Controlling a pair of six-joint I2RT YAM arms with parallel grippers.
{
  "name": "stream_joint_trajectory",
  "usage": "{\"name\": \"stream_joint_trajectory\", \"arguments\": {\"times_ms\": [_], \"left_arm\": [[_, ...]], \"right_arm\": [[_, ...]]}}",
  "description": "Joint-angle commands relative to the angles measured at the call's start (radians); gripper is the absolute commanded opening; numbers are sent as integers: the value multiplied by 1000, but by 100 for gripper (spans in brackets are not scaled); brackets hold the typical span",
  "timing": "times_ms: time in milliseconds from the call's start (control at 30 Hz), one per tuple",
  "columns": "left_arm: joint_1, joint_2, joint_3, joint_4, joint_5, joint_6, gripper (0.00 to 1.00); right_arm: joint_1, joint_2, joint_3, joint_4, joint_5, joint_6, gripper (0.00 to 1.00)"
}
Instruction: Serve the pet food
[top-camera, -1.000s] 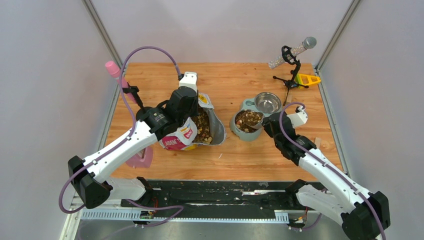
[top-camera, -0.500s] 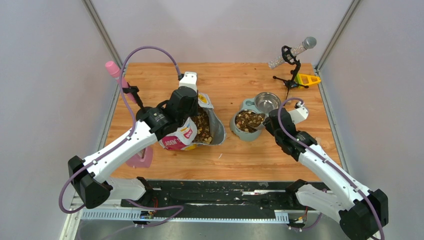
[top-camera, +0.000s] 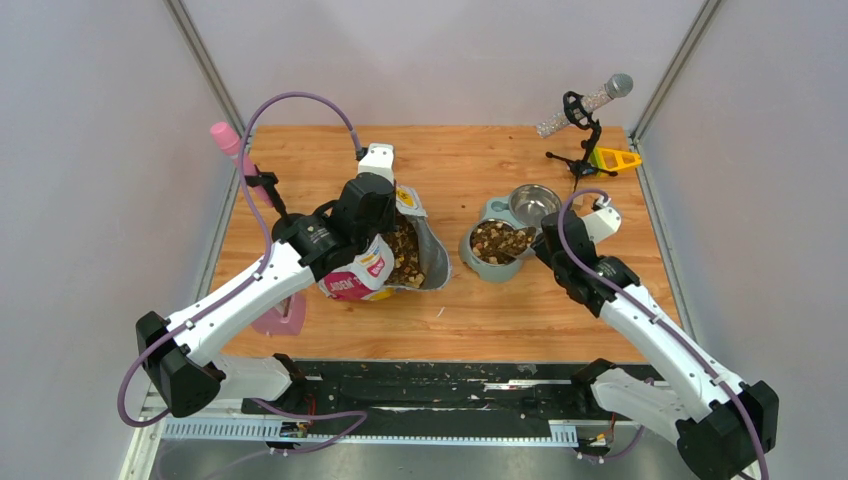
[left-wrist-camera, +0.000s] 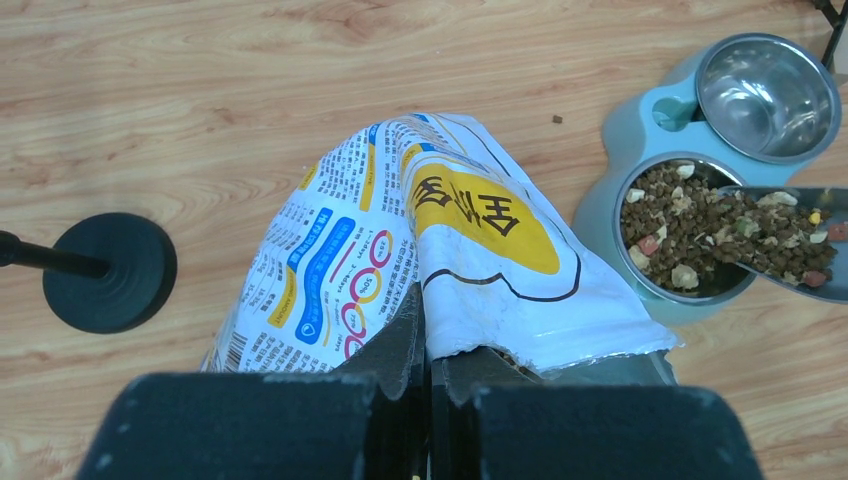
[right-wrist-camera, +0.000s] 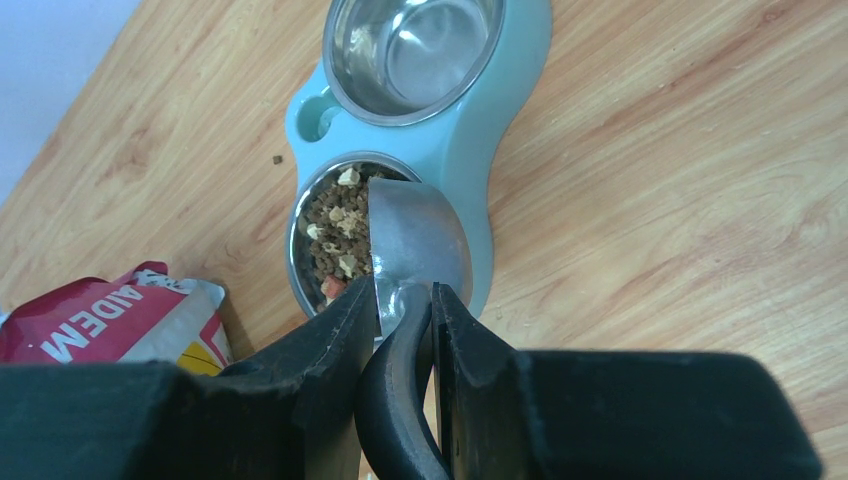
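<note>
- Wooden tabletop (top-camera: 300, 160) is lying between pale grey walls (top-camera: 90, 150), carrying everything below.
- From the near left, the left arm (top-camera: 240, 295) is reaching over the bag. The left gripper (left-wrist-camera: 428, 325) is pinching the bag's torn top edge, its fingers pressed together on the foil.
- From the near right, the right arm (top-camera: 650, 335) is stretching toward the feeder. The right gripper (right-wrist-camera: 405, 300) is clamping the scoop's black handle between its fingers.
- Left of centre, the printed food bag (left-wrist-camera: 470, 230) is standing with its mouth gaping toward the feeder and showing kibble inside.
- Right of the bag and apart from it, the teal feeder (right-wrist-camera: 500, 130) is holding two steel bowls, the far bowl (right-wrist-camera: 415, 50) showing shiny metal.
- Over the right rim of the near bowl (left-wrist-camera: 622, 240), the grey metal scoop (left-wrist-camera: 790, 235) is hanging, loaded with kibble.
- Brown and tan pet food (left-wrist-camera: 680, 215) is filling the near bowl and riding in the scoop, with one stray piece lying on the wood beside the feeder.
</note>
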Motion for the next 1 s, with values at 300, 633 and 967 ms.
{"name": "stream_joint_trajectory", "arguments": {"times_ms": [300, 633, 967], "left_arm": [[6, -50, 29, 61, -70, 8, 0], [6, -47, 29, 61, -66, 8, 0], [6, -47, 30, 61, -72, 11, 0]], "right_arm": [[-14, 29, 111, -41, 26, -83, 0], [-16, 47, 145, -57, -19, -80, 0], [-15, 95, 189, -58, -40, -108, 0]]}}
